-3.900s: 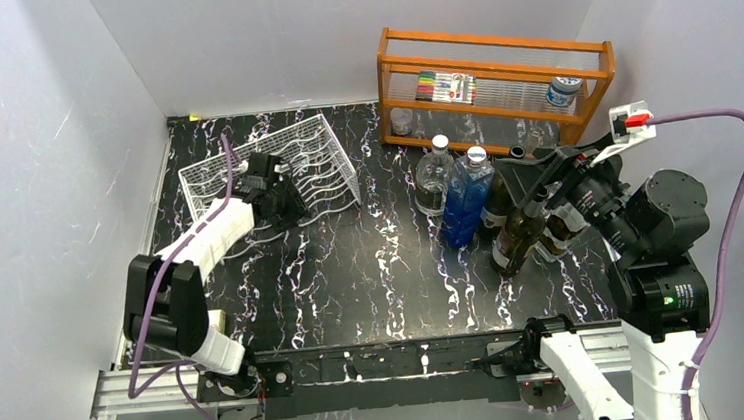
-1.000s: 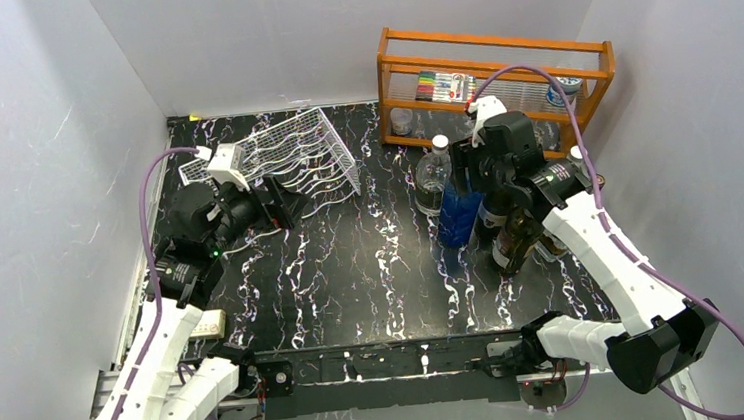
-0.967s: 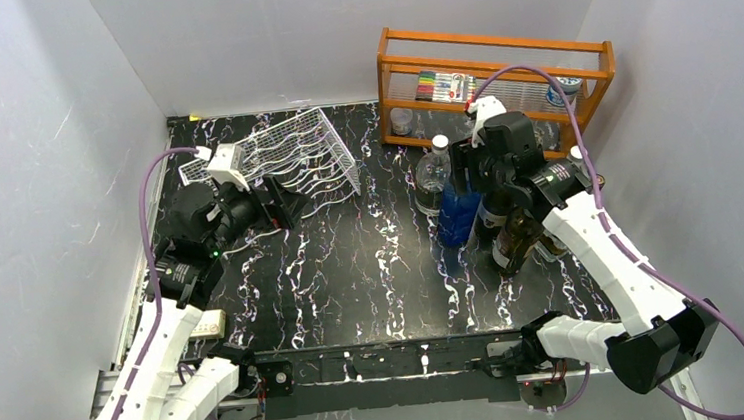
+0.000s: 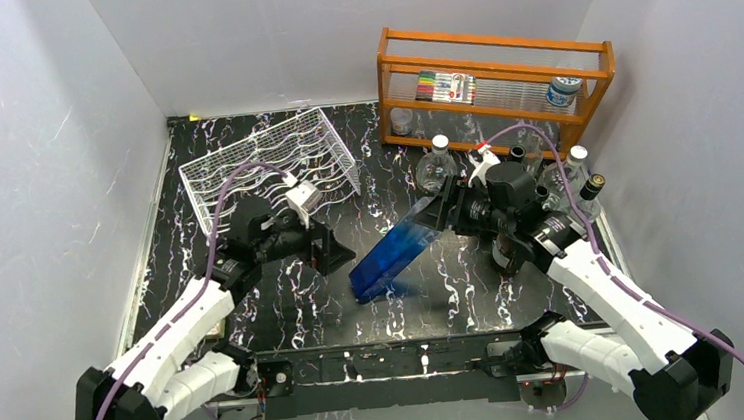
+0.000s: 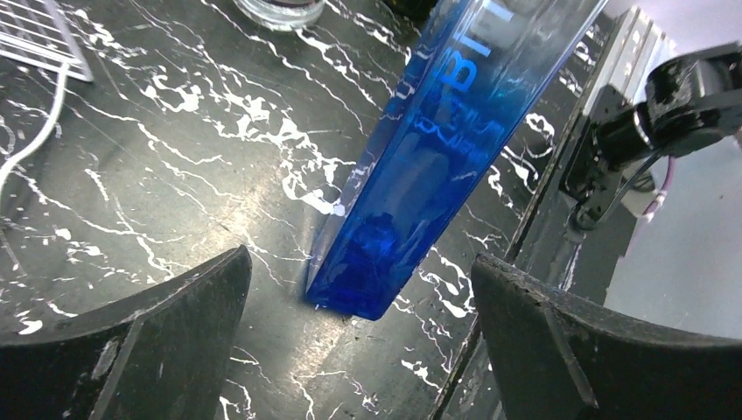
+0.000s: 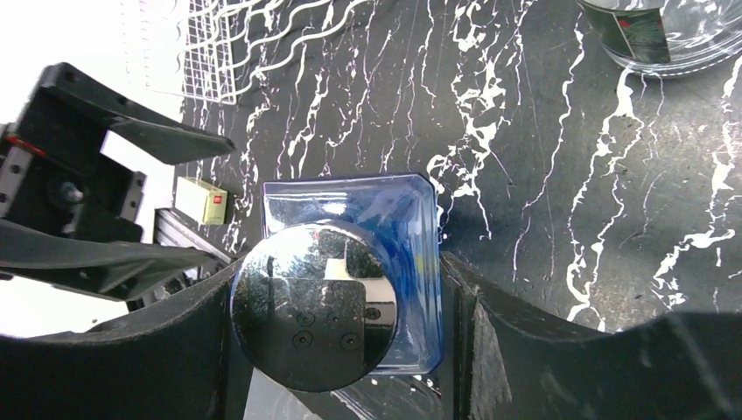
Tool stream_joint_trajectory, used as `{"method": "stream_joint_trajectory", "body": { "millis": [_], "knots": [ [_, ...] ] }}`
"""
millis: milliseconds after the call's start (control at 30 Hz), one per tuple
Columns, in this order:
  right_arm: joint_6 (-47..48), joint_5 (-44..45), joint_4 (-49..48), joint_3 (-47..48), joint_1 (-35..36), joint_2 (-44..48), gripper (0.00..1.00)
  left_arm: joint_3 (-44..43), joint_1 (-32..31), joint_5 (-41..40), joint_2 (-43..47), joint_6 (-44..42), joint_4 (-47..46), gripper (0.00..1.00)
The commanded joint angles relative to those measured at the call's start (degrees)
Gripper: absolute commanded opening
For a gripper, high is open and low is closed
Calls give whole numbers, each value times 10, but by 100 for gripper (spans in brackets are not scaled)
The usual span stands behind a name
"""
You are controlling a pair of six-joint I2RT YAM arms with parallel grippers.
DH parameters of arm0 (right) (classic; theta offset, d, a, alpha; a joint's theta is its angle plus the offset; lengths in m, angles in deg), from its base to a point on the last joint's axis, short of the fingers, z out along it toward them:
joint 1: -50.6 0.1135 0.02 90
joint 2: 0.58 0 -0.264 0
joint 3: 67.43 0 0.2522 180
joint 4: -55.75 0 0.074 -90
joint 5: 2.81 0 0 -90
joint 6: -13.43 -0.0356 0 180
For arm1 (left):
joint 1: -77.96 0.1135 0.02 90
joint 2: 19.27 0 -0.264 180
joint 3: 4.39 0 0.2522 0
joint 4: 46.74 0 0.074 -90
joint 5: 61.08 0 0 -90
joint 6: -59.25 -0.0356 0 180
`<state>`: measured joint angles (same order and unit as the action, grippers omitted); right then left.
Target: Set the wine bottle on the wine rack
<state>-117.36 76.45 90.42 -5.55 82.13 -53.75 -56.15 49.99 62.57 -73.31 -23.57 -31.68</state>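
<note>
The wine bottle (image 4: 392,256) is a blue square glass one with a silver cap (image 6: 315,302). It leans steeply, its top up at the right and its base (image 5: 367,280) low over the table's middle. My right gripper (image 4: 455,208) is shut on its top end, one finger on each side of the shoulder (image 6: 411,227). My left gripper (image 4: 329,248) stands open just left of the base, and in the left wrist view (image 5: 360,271) the base lies between the fingers without touching them. The white wire wine rack (image 4: 274,163) stands at the back left, with no bottle in it.
An orange wooden shelf (image 4: 493,80) with markers and jars stands at the back right. A clear bottle (image 4: 434,165) and dark bottles (image 4: 587,188) stand in front of it, behind my right arm. A small beige box (image 6: 203,199) lies near the table's front left.
</note>
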Motion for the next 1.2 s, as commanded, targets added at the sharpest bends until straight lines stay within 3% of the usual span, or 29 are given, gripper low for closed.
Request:
{"method": "stream_joint_trajectory", "body": {
  "millis": [0, 167, 267, 500, 733, 1167],
  "knots": [
    [-52, -26, -96, -5, 4, 23, 43, -18, -49, -24, -38, -50, -20, 94],
    [-59, -35, -98, -13, 6, 29, 43, -32, -124, -89, -71, -87, -26, 94],
    [-61, -43, -99, -18, 6, 30, 43, -35, -135, -125, -94, -82, -46, 94],
    [-67, -54, -101, -19, 7, 29, 43, -4, -154, -49, -120, -57, -155, 95],
    [-77, -54, -100, -17, 7, 29, 46, -36, -184, -47, -171, -60, -161, 94],
    [-94, -75, -100, -20, 7, 28, 47, -8, -210, -98, -216, -73, -244, 85]
  ]
}}
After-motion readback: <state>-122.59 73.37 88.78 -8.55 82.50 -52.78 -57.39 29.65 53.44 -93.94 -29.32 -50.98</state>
